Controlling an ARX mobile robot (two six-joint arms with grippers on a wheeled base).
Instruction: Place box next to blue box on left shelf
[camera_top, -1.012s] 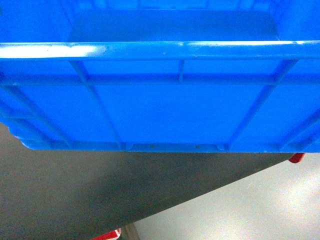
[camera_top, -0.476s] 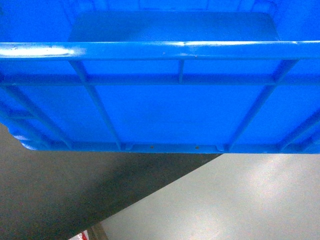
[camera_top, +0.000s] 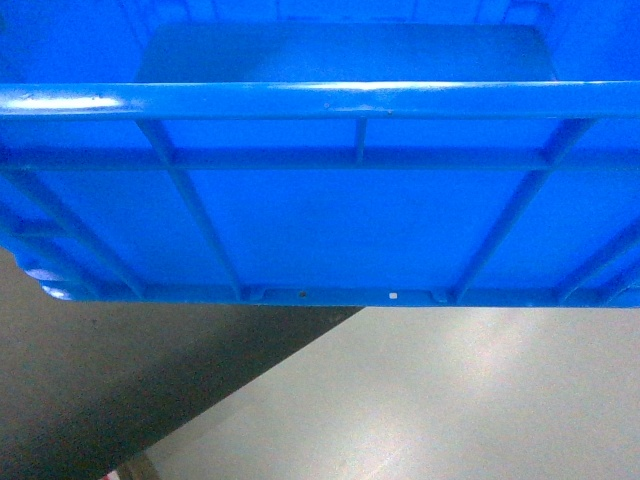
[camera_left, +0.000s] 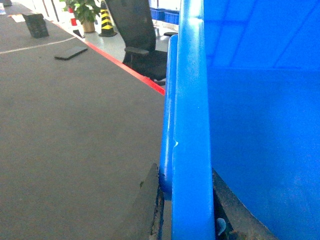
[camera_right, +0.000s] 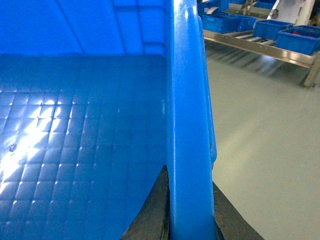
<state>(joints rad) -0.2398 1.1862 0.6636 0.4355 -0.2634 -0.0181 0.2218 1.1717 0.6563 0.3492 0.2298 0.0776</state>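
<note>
box (camera_top: 330, 230) count first: one big bright-blue box carried up in front of the head camera, filling the upper part of that view, its ribbed side wall and thick rim facing the lens and floor showing underneath. two pincers, one per side. the left pincer (camera_left: 186, 210) is clamped over the box's left rim, dark fingers (camera_left: 147, 200) on either side of the wall. the right pincer (camera_right: 189, 215) is gripping the right rim the same way, one finger inside, one outside. inside bottom of the box has a fine square grid pattern in the right wrist view.

around it: the left wrist view shows a dark grey floor mat (camera_left: 75, 135) with a red stripe (camera_left: 130, 70) along its edge, one black office chair (camera_left: 142, 42), one potted plant (camera_left: 87, 12), one yellow-and-black striped post (camera_left: 106, 20) and a flat dark slab (camera_left: 71, 52) lying on the mat. off to the right, the right wrist view shows a metal roller rack (camera_right: 260, 47) across the pale grey floor (camera_right: 265, 150), well apart from the box, carrying about four smaller blue crates (camera_right: 300, 39); hard to count exactly, they're blurry.

the box itself blocks nearly everything ahead in the head view, so i can't see any shelf from there.
</note>
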